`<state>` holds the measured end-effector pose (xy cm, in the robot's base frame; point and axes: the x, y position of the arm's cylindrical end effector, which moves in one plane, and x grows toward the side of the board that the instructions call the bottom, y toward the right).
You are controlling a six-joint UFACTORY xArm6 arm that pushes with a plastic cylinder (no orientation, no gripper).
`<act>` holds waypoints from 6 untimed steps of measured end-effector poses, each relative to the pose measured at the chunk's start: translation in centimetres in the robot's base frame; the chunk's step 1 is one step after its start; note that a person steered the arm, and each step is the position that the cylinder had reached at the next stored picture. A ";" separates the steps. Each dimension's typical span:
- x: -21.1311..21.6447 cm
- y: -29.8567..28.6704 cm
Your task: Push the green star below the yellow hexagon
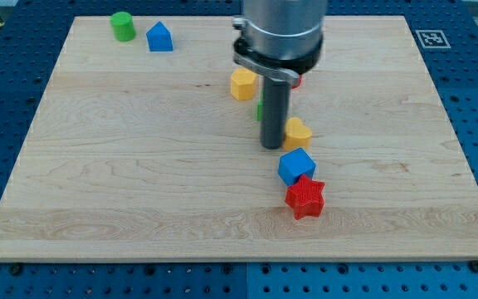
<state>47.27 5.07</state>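
Risk: the rod [273,100] hides nearly all of the green star [260,109], so contact is hard to judge; a push landing off the star's centre would probably spin it or let it slide out sideways.
Risk, crowding: the yellow heart [298,131] lies just beside the tip [272,147] on the view's right, and the blue cube [296,166] and red star [306,197] lie further toward the view's bottom. A stroke drifting that way could knock them about.
Risk, target: the yellow hexagon [242,84] sits close to the star; a careless sweep could shove the hexagon itself and move the goal.
Green star: only a thin green sliver shows at the rod's left edge, near mid-desk, toward the view's bottom right of the yellow hexagon.
Star relative to tip: the star lies toward the view's top from the tip and slightly left, very near it; whether they touch cannot be told.
Fingers: the arm has none; it ends in a plain rod, so there is nothing to open or close.
Judged progress: the star seems already lower than the hexagon but offset to the view's right, so a leftward nudge looks needed.
Others: a green cylinder [123,26] and a blue house-shaped block [159,37] stand well apart at the desk [98,183] top left; a red scrap [298,80] peeks behind the rod.
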 end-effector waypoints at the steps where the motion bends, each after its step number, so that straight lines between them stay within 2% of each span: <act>1: 0.0 4.2; 2: 0.0 7.7; 3: -1.0 8.5; 5: -5.4 2.5; 6: -5.4 -1.5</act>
